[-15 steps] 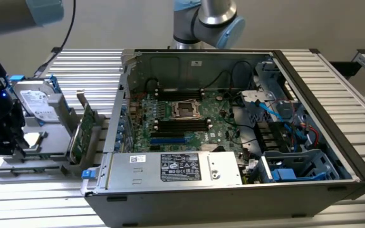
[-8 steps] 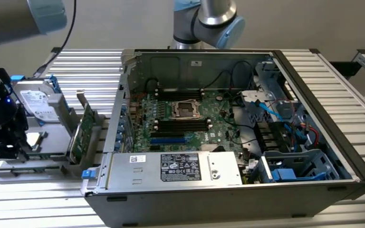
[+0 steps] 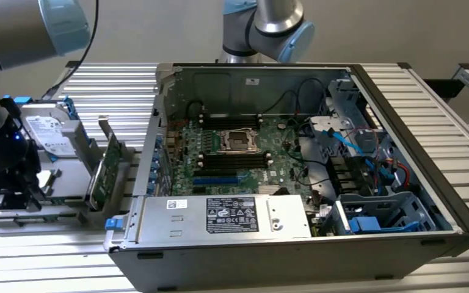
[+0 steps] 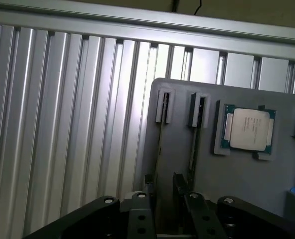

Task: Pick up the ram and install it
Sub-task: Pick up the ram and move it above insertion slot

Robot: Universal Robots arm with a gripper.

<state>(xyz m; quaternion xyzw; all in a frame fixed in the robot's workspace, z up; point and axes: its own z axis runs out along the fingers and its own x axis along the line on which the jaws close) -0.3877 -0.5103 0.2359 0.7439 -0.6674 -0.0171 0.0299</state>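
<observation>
**benchlurker:** so where's your tool at, got the stick or what?

**me:** nope, not holding anything. My tool is released, fingers spread apart, hanging low over the grey holder tray that sits on the slatted metal bench.

**benchlurker:** and the ram?

**me:** the ram is standing on edge in that tray, far end tucked into a little bracket, so from the wrist view it's just a thin dark line. That line runs toward the gap between my fingers and looks lined up with it. Can't tell whether either finger is touching it. There's a second stick parked the same way just beside it, and a CPU lying flat in its own recess on the other side of that one.

**benchlurker:** close to the PC?

**me:** nah, well apart. In the exterior view I'm over at the exterior view's left. The big green card stands upright between me and the open computer case, with the silver hard drive near it. The motherboard lies flat inside the case, with black slots on either side of the socket.
</observation>
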